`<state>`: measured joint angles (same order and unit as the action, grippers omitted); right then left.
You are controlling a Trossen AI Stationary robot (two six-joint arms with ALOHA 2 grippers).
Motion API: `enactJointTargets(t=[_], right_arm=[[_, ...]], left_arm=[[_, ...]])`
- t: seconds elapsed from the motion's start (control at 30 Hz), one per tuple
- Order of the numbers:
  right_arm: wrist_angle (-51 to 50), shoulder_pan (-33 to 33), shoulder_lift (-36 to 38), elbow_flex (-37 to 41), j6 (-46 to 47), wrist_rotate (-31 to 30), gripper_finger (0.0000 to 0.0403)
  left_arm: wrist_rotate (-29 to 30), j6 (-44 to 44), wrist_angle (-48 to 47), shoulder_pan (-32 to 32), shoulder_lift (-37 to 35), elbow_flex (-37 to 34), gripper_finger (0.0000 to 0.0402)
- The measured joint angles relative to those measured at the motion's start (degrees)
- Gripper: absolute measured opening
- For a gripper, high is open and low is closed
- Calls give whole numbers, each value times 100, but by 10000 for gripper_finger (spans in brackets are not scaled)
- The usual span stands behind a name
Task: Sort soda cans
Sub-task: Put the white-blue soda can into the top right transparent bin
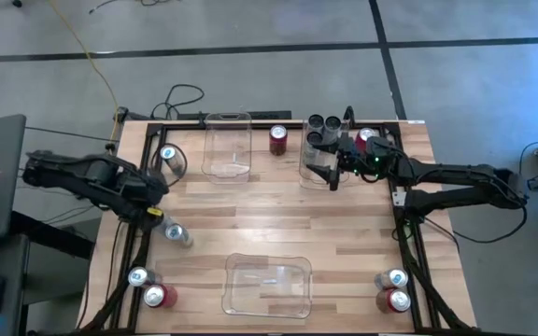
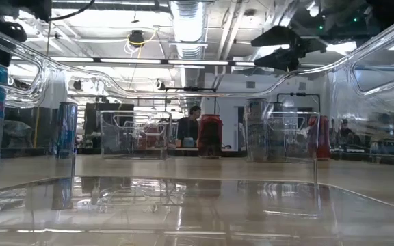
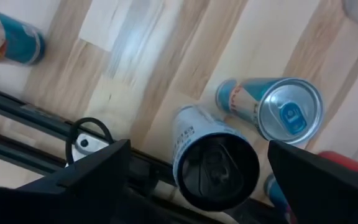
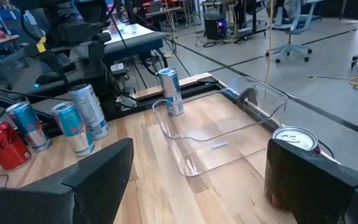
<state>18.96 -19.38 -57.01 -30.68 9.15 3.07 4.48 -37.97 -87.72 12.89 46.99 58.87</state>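
My left gripper hangs open over the table's left edge, pointing down; in its wrist view its fingers stand on either side of an upright white can with a dark top, with a blue-and-silver can right beside it. These two cans stand on the table. My right gripper is open and level at the far right, beside a clear bin holding three dark cans. A red can stands just left of that bin.
A clear bin stands at the far middle and another at the near middle. More cans: a blue one at far left, two at near left, two at near right, a red one by the right arm.
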Motion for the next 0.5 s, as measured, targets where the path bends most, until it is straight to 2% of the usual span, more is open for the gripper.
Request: enactJointTargets(t=[0.23,0.5], right_arm=[[-48,-17,0,0,-44,-7,388],[-60,-26,0,0,-58,-13,381]], left_arm=[[-35,-109,-25,281,279,0,375],[-35,-712,-251,777,465,-8,375]])
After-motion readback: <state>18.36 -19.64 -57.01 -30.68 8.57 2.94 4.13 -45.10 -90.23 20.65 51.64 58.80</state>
